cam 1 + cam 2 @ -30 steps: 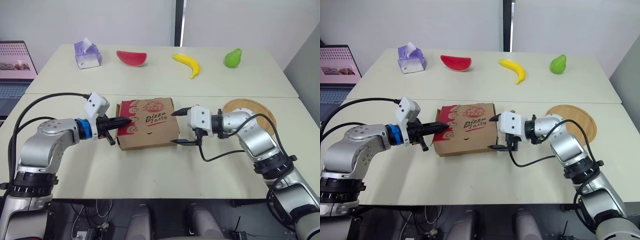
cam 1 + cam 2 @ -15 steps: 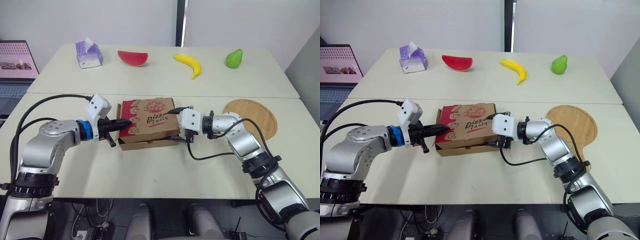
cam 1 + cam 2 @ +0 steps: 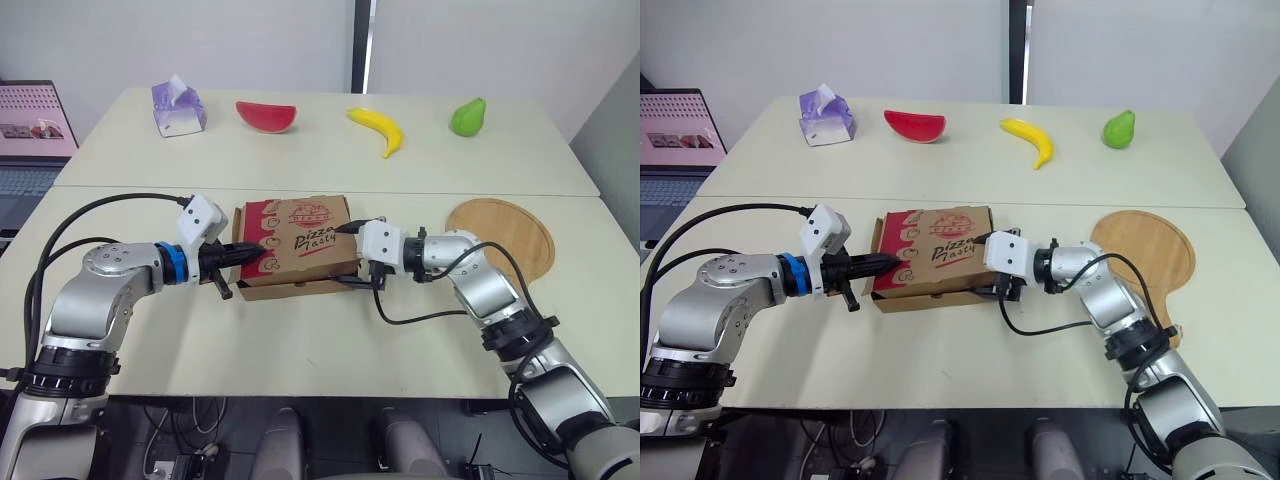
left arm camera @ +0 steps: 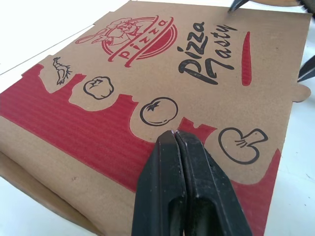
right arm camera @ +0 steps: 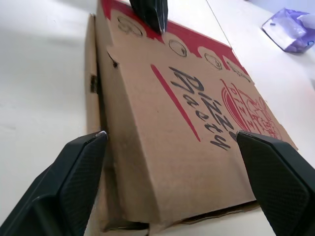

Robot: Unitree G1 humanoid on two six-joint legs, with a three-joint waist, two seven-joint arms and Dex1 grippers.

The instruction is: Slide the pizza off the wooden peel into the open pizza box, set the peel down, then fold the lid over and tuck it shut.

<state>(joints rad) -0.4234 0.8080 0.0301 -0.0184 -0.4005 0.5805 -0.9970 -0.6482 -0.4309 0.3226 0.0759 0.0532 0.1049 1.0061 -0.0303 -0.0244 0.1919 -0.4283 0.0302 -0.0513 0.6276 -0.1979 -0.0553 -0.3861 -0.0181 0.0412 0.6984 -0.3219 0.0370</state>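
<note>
Cardboard pizza box (image 3: 297, 287) sits mid-frame, lid (image 3: 300, 235) folded down: the left gripper (image 3: 258, 251), fingers pressed together and empty, pins its left edge flat while the right gripper (image 3: 342, 255), spread wide, straddles the right side, seemingly to tuck it; the wooden peel (image 3: 500, 230) lies bare at right.

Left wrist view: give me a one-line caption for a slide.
Shut left claw resting its tips on the printed pizza box lid.

Matt cardboard box (image 4: 118, 128), seemingly wooden peel (image 3: 520, 225)
</note>
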